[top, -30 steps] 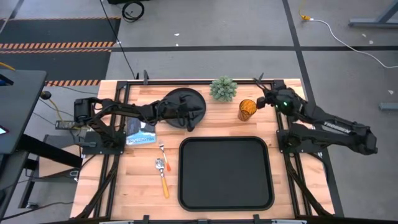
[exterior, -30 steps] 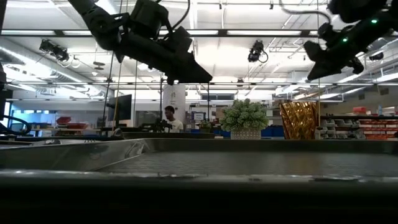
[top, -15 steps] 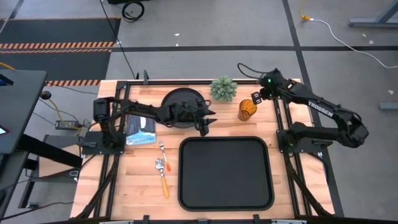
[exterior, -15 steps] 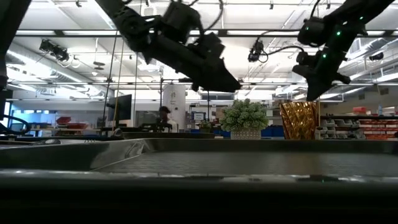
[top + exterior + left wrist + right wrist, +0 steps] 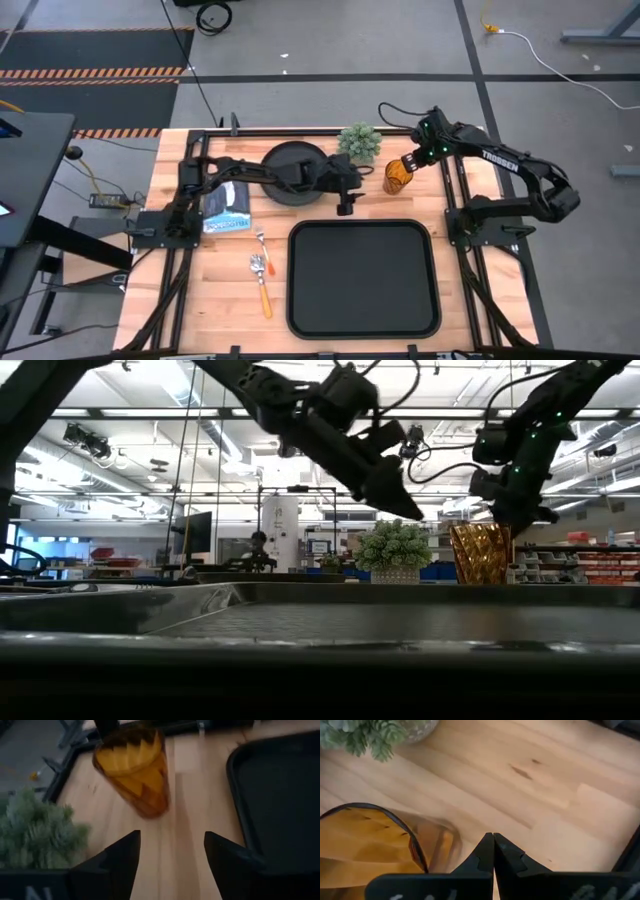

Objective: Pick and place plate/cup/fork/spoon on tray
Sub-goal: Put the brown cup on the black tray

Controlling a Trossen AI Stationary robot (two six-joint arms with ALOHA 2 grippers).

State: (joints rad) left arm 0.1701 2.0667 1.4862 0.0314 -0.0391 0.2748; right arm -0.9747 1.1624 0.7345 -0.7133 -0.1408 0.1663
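The amber cup (image 5: 397, 177) stands upright on its base on the wood at the far right, beyond the black tray (image 5: 363, 278). My right gripper (image 5: 493, 845) is shut, just above and beside the cup's rim (image 5: 395, 822), apart from it. My left gripper (image 5: 170, 855) is open and empty in the air. It points toward the cup (image 5: 132, 770) from the left and stands right of the round black plate (image 5: 290, 170), which its arm partly covers. The silver fork (image 5: 262, 243) and the orange-handled spoon (image 5: 262, 290) lie left of the tray.
A small potted plant (image 5: 359, 142) stands at the far edge, just left of the cup. A blue and white packet (image 5: 227, 212) lies at the left, near the left arm's base. In the low view a person (image 5: 257, 550) shows in the room behind.
My left gripper has swung from over the plate toward the table's right edge and the cup, staying in the air. My right gripper has gone down to the cup's rim while its arm has folded toward the far edge. The cup has not moved.
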